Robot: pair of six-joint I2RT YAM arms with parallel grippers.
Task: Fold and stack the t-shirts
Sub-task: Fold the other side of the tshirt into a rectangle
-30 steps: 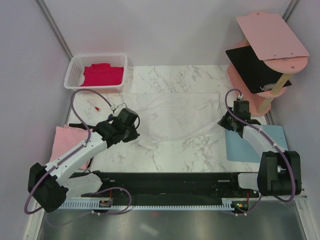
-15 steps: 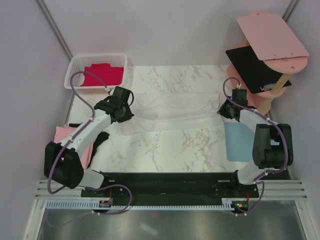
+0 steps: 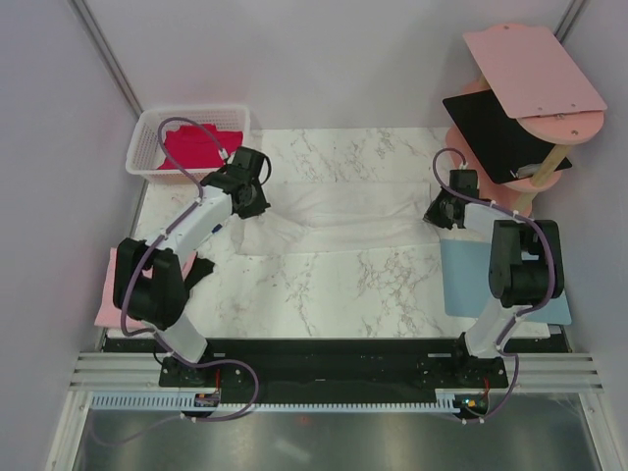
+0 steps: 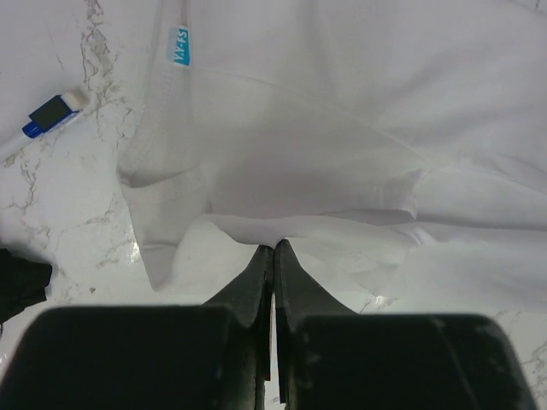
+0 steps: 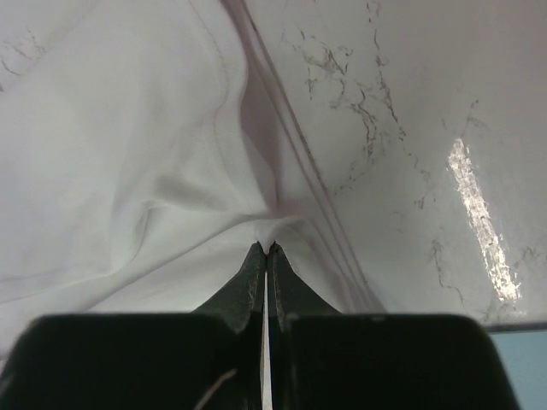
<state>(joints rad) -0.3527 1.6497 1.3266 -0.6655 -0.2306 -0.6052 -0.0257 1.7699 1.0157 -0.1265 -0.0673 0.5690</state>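
Observation:
The large white t-shirt (image 3: pixel 343 216) lies folded in a long band across the marble table's middle. My left gripper (image 3: pixel 257 203) is shut on its left edge; the wrist view shows the jaws pinching a fold of white cloth (image 4: pixel 282 154). My right gripper (image 3: pixel 439 212) is shut on its right edge, pinching white cloth (image 5: pixel 171 171). The magenta-red t-shirt (image 3: pixel 201 145) lies in the white basket (image 3: pixel 147 132). The light pink t-shirt (image 3: pixel 106 285) lies at the left edge with the black t-shirt (image 3: pixel 199 269) beside it, mostly under the left arm.
A light-blue mat (image 3: pixel 469 280) lies at the right front. A pink shelf stand (image 3: pixel 530 69) with a black board (image 3: pixel 496 128) stands at the back right. A small blue-and-white marker (image 4: pixel 53 112) lies on the table near the left gripper.
Both grippers have carried the shirt's near edge away from me toward the back, folding the white t-shirt into a narrower band. Both arms are now stretched farther out.

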